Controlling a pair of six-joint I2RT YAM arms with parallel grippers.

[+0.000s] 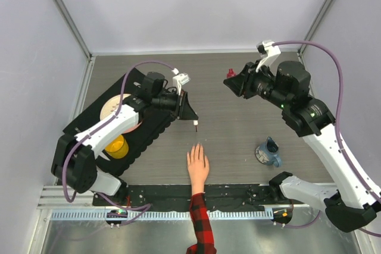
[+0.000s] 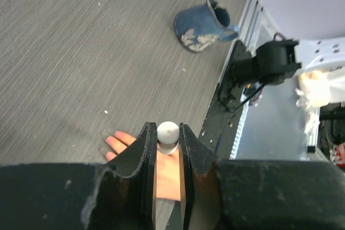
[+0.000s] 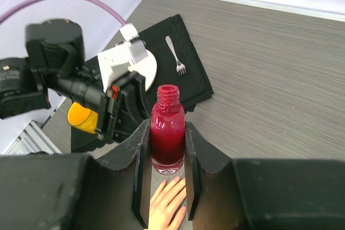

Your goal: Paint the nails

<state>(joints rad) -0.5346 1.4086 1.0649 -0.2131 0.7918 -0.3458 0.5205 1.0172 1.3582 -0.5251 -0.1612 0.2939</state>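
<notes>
Bringing brush to nail seems the step in hand: the left hand [image 1: 193, 117] grips the white-capped brush [image 2: 167, 130] near the nails [image 1: 194, 146] of the mannequin hand [image 1: 197, 168] lying flat on the desk [image 1: 238, 129], the right hand [image 3: 167, 127] clamps the open red bottle [image 3: 167, 133], and next comes lowering onto 1 nail.

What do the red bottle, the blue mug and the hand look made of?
Bottle: clear glass or hard plastic, glossy; red liquid shows through. Mug: probably glazed ceramic, blue with a pale mottled patch. Hand: matte, even flesh tone, perhaps rubber or plastic; can't confirm.
</notes>
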